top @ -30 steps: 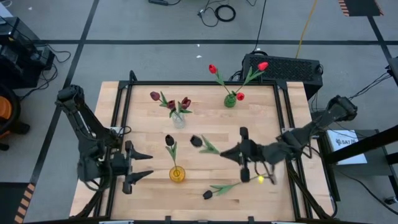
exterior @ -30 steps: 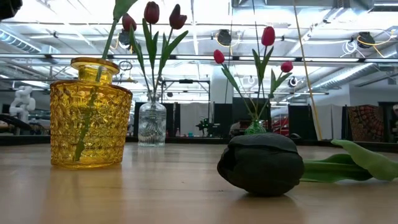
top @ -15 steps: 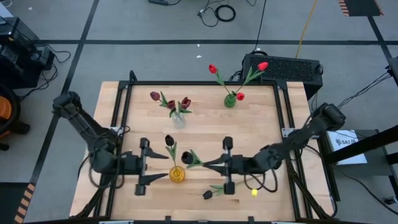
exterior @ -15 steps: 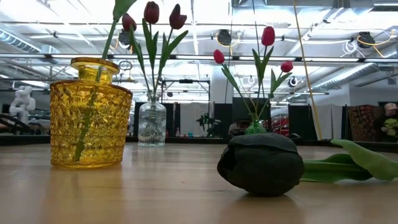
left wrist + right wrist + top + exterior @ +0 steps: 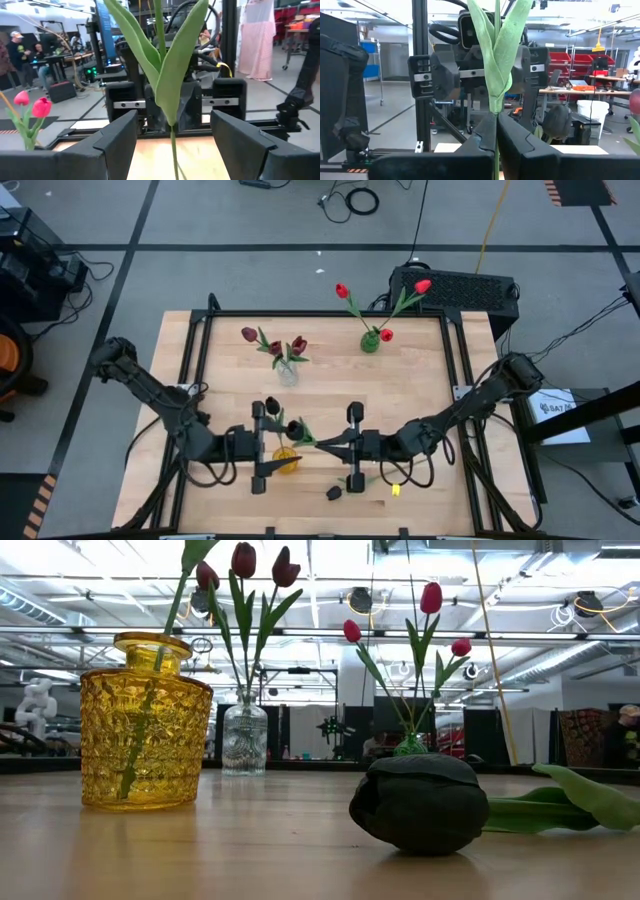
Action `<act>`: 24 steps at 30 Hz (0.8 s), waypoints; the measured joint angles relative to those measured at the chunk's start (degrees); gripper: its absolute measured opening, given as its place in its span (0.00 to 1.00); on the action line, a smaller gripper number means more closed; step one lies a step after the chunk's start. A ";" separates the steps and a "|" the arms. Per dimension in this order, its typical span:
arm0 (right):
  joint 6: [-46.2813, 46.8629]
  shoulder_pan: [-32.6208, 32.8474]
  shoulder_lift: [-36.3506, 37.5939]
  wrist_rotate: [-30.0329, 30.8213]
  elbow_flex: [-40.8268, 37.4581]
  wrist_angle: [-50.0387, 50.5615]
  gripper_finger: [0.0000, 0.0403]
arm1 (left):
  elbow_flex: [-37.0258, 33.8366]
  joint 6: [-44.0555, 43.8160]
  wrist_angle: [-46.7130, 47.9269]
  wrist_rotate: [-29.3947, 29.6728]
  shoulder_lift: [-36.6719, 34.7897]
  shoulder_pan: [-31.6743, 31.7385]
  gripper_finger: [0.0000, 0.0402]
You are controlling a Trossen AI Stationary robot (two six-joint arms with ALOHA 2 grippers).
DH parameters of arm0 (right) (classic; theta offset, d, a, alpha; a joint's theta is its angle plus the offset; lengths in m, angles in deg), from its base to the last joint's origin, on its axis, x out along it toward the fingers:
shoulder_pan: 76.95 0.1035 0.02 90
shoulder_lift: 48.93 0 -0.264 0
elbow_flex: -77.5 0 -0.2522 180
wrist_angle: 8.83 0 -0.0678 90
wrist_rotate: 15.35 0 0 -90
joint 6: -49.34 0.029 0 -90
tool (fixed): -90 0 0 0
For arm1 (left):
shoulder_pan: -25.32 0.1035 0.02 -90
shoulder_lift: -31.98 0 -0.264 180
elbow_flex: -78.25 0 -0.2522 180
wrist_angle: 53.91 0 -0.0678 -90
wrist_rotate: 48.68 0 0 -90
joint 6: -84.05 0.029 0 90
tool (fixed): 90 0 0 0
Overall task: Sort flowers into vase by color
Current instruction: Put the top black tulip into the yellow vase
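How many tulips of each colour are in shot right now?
Red tulips: 3
Maroon tulips: 3
Near-black tulips: 3, one of them held by the right gripper
Total: 9

Yellow glass vase (image 5: 145, 720) with a knobby diamond pattern; clear ribbed glass vase (image 5: 244, 739) holding dark maroon tulips (image 5: 243, 559); small green vase (image 5: 370, 341) with bright red tulips (image 5: 342, 290); near-black tulip head (image 5: 419, 804) lying on pale wooden table (image 5: 420, 385), green leaf beside it; light green leaves (image 5: 500, 50) between black fingers (image 5: 480, 137)
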 joint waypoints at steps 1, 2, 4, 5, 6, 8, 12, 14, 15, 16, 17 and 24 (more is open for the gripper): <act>-0.18 0.00 -0.04 0.02 0.00 -0.01 0.00 | 0.20 -0.10 -0.02 -0.19 0.41 0.47 0.64; -0.35 -0.02 -0.04 0.02 0.00 -0.02 0.00 | 0.32 -0.13 -0.22 -0.70 0.90 0.99 0.64; -0.44 -0.02 -0.04 0.03 0.00 -0.03 0.00 | 0.34 -0.15 -1.21 -2.06 1.86 2.00 0.64; -0.57 -0.02 -0.04 0.03 0.00 -0.03 0.00 | 0.34 -0.15 -1.75 -2.81 2.32 2.42 0.64; -0.96 -0.02 -0.04 0.04 0.00 -0.01 0.00 | 0.34 -0.18 -2.44 -3.39 2.75 2.93 0.64; -1.58 -0.02 -0.04 0.03 0.00 -0.01 0.00 | 0.34 -0.16 -3.89 -4.07 3.51 3.81 0.64; -1.68 -0.01 -0.04 0.03 0.00 0.10 0.00 | 0.34 -0.20 -5.80 -4.27 4.42 5.25 0.63; -1.69 0.00 -0.04 0.03 0.00 0.31 0.00 | 0.34 -1.37 -5.96 -4.28 4.49 5.76 0.62; -1.70 0.00 -0.04 0.05 0.00 0.38 0.00 | 0.34 -1.64 -5.97 -4.70 4.51 6.00 0.60; -1.71 0.00 -0.04 0.05 0.00 0.43 0.00 | 0.34 -1.70 -6.05 -5.61 4.51 6.21 0.58; -1.72 -0.01 -0.04 0.05 0.00 0.52 0.00 | 0.34 -1.71 -6.11 -6.42 4.51 6.26 0.55; -1.73 -0.07 -0.04 0.30 0.00 1.72 0.02 | 0.34 -1.76 -5.65 -7.59 4.48 6.01 0.25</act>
